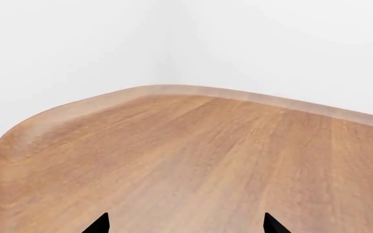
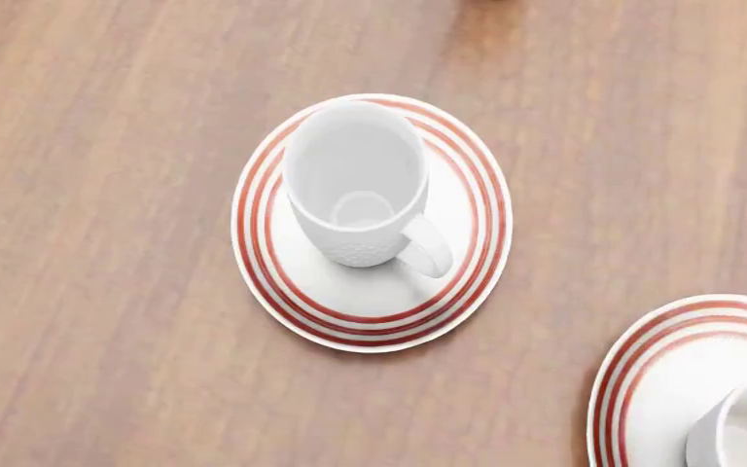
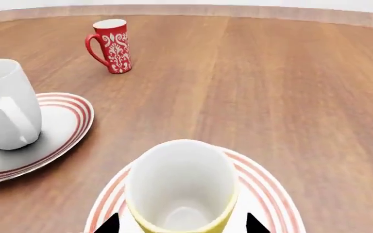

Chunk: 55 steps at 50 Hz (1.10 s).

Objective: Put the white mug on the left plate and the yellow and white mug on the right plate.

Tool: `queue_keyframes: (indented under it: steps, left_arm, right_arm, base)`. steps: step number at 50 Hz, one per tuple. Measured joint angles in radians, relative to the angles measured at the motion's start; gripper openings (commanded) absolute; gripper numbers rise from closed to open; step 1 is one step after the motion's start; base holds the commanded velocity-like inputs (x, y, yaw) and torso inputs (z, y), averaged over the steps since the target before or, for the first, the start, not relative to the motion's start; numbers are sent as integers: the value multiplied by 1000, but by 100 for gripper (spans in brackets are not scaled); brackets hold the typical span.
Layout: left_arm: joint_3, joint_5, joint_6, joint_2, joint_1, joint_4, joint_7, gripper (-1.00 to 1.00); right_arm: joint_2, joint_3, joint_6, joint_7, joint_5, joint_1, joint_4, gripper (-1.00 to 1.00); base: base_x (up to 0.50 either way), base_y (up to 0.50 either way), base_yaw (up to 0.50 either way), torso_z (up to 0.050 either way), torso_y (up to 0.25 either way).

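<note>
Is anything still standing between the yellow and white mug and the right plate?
Nothing visible. The yellow and white mug already stands on the right plate, between the right tool's tips. The white mug sits on the left plate; the red mug is well off.

White mug: plain white throughout, faint dimpled texture low on wall. Left plate: white, thin red concentric rings near rim. Right plate: same pattern. Yellow and white mug: white outside with yellow around the bottom, white inside. Red mug: white ornamental pattern, white interior. Table: brown woodgrain.

Each mug upright on its plate
</note>
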Motion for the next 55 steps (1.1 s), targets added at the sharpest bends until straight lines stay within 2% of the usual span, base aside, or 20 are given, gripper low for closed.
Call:
queue_keyframes:
  steps: [14, 22, 33, 43, 55]
  left_arm:
    - [4, -1, -5, -4, -4, 4, -4, 100]
    - [6, -2, -7, -7, -5, 11, -7, 100]
    - [20, -3, -45, -27, -43, 26, -20, 100]
    - [81, -18, -167, -64, -245, -33, -32, 100]
    - [207, -32, -339, -67, -593, -185, 1, 100]
  right_arm:
    - [20, 43, -25, -13, 139, -27, -110, 100]
    - [80, 51, 40, 69, 205, 25, -182, 100]
    - [213, 7, 185, 237, 269, 196, -221, 100]
    - [308, -112, 290, 363, 268, 423, -161, 100]
    - [343, -312, 342, 446, 189, 702, 2, 100]
  base:
    - [0, 0, 0, 0, 0]
    - [0, 0, 0, 0, 0]
    - [0, 0, 0, 0, 0]
    - [0, 0, 0, 0, 0]
    - [0, 0, 0, 0, 0]
